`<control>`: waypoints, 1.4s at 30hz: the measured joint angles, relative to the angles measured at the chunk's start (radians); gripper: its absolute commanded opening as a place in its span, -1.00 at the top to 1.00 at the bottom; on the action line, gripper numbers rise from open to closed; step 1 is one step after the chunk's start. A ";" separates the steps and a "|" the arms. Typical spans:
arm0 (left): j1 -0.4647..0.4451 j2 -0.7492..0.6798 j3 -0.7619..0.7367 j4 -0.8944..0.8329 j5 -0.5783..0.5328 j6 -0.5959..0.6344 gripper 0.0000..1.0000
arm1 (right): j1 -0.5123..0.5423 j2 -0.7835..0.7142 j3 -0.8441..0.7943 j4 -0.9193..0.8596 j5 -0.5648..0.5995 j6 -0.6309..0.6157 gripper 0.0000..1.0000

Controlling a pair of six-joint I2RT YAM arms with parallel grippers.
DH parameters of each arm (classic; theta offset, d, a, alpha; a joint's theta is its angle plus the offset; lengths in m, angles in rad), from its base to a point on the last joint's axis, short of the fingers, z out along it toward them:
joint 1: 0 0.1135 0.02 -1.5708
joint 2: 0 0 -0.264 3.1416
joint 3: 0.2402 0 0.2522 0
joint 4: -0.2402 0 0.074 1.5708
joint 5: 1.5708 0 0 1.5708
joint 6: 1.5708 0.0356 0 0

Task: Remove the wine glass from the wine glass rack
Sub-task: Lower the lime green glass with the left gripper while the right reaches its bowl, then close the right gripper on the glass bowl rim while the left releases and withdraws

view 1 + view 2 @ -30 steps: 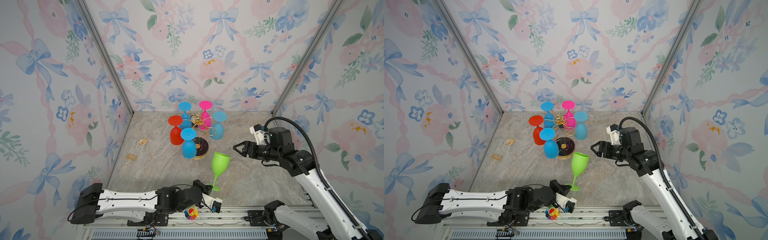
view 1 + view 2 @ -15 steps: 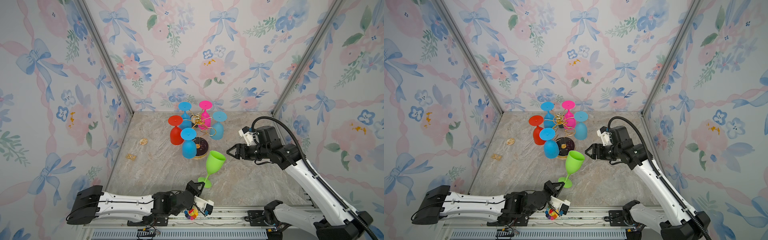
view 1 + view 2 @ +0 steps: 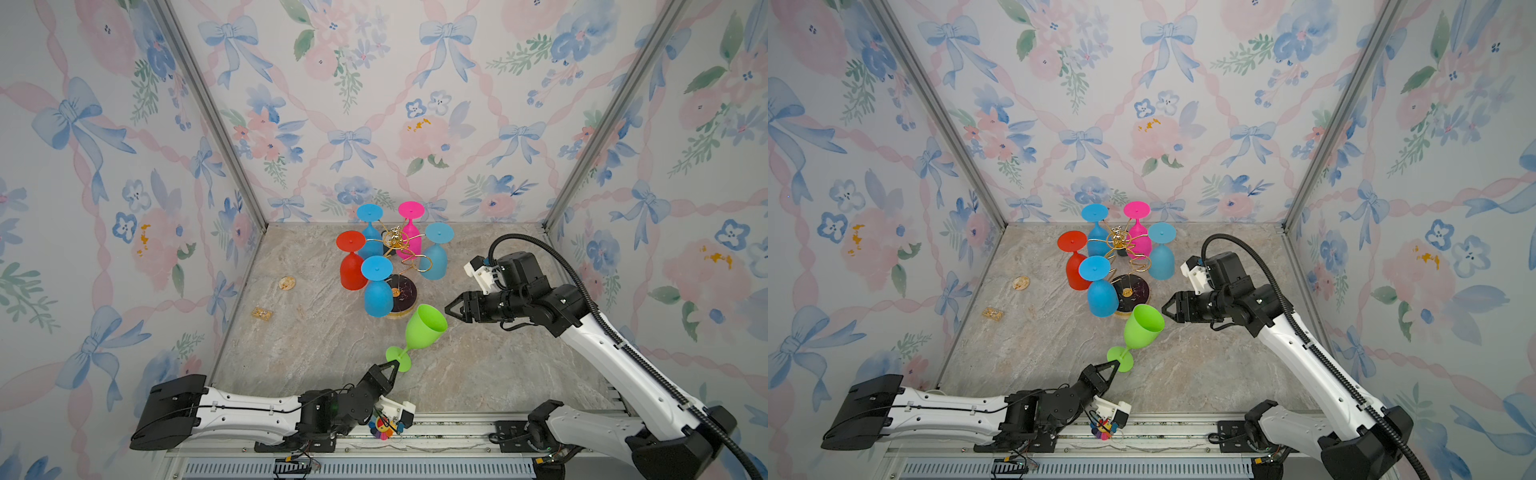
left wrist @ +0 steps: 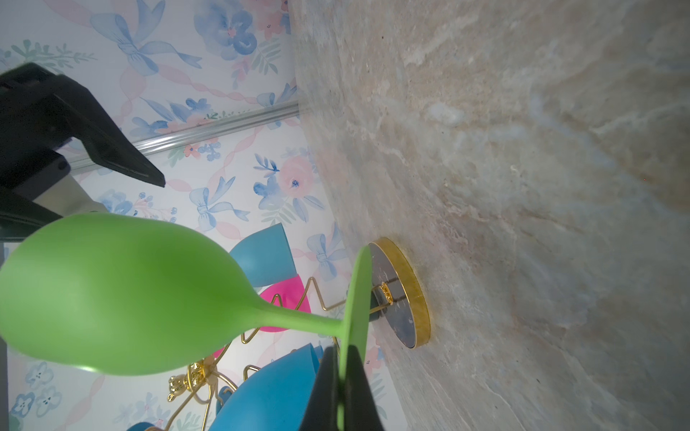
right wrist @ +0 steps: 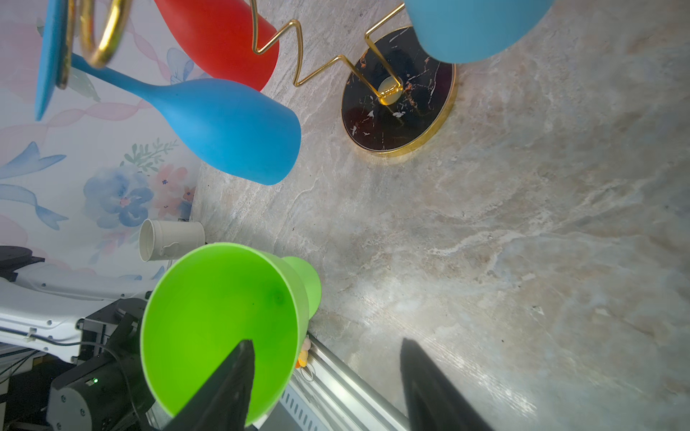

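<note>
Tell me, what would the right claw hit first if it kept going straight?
Most likely the rim of the green wine glass, which the left gripper holds tilted by its foot. The right gripper, jaws open, points at the bowl's mouth from close by; exact depth is hard to judge.

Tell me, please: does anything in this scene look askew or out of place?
The green wine glass is off the wine glass rack and leans steeply, pinched only at its foot's edge by the left end effector. A round tan scrap and an oblong tan scrap lie loose on the table.
</note>
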 measured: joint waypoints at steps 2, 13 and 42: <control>0.000 -0.011 -0.001 0.010 -0.007 0.016 1.00 | 0.013 0.010 0.000 0.003 -0.003 0.000 -0.27; 0.000 -0.019 -0.018 0.027 -0.021 0.064 1.00 | 0.057 0.047 0.004 0.038 -0.025 0.002 -0.02; 0.000 -0.010 -0.019 0.027 -0.037 0.090 1.00 | 0.075 0.072 0.004 0.064 -0.058 -0.001 0.73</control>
